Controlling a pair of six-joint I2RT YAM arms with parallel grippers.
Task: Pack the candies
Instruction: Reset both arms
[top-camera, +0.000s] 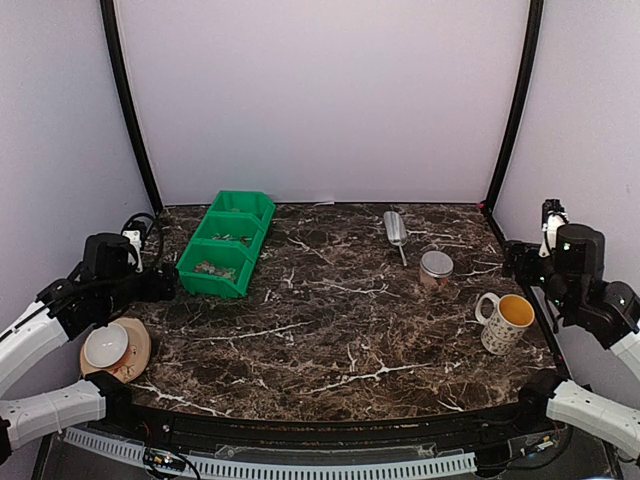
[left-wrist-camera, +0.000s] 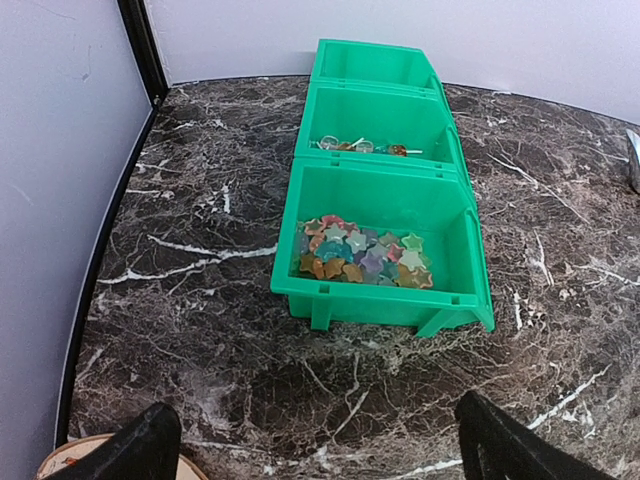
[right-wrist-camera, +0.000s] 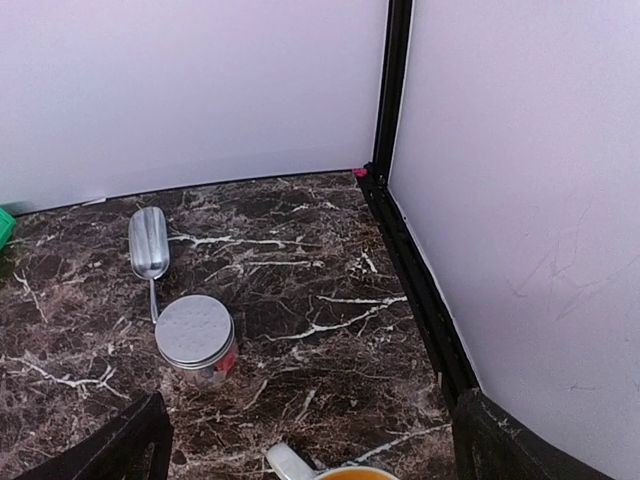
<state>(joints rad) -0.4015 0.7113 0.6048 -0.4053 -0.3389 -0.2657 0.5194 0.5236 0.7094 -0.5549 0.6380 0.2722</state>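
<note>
The left gripper (left-wrist-camera: 320, 450) gapes wide and empty, candies (left-wrist-camera: 362, 255) in the bin (left-wrist-camera: 380, 302) ahead of its fingers (left-wrist-camera: 140, 448); the right gripper (right-wrist-camera: 312, 440) likewise, a tub (right-wrist-camera: 195, 335) ahead.

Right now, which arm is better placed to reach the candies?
Left. The left gripper is open and faces the green bin with the candies, just ahead. The right gripper is across the table, near the mug.

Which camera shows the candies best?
The left wrist view: the candies lie close, their mixed colours clear, in the green bin. The top view shows them as faint specks; the right wrist view misses them.
</note>
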